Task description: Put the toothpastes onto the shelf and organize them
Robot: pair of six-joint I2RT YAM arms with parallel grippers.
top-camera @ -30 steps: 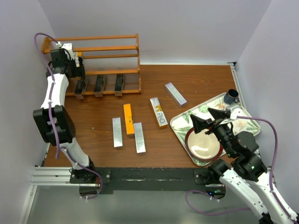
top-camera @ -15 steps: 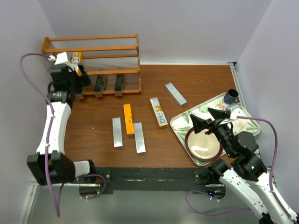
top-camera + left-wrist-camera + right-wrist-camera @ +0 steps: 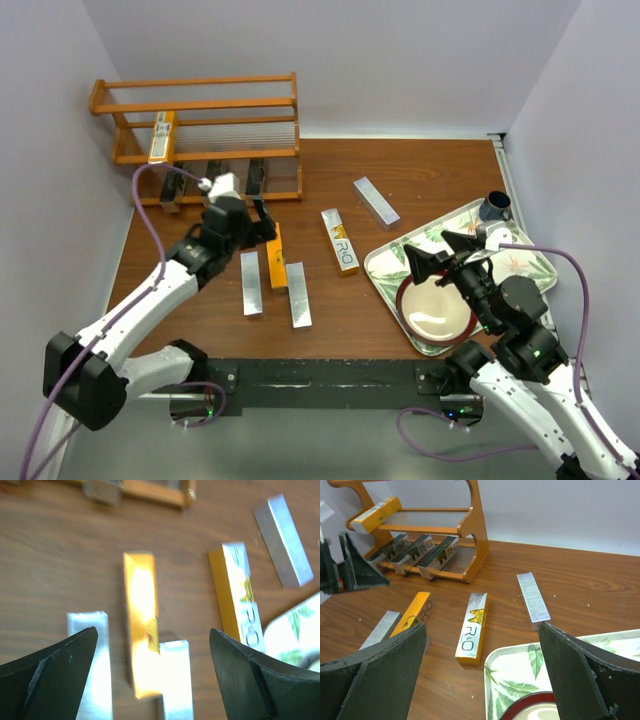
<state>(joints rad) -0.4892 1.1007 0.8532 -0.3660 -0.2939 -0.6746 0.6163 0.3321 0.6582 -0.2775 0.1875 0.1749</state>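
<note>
Left gripper (image 3: 152,631), off shelf (image 3: 215,103), gapes seemingly empty over orange carton (image 3: 141,620).

Orange carton (image 3: 275,256): silver carton (image 3: 250,283) lay near on left, narrow strip of bare table (image 3: 430,180) between. Second silver carton (image 3: 298,294) sat hard against near right end, seemingly touching. Far end stood open both sides. Gold-and-white carton (image 3: 340,240) lay further right, well apart.

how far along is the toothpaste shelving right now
Done: four cartons sit on the shelf, three black cartons on the bottom tier and the shelved orange carton on the middle tier. In hand: nothing; the left claw hangs open above the loose orange carton. Left: that one, the gold-and-white carton and three silver cartons, all on the table. The right claw is open and empty.
</note>
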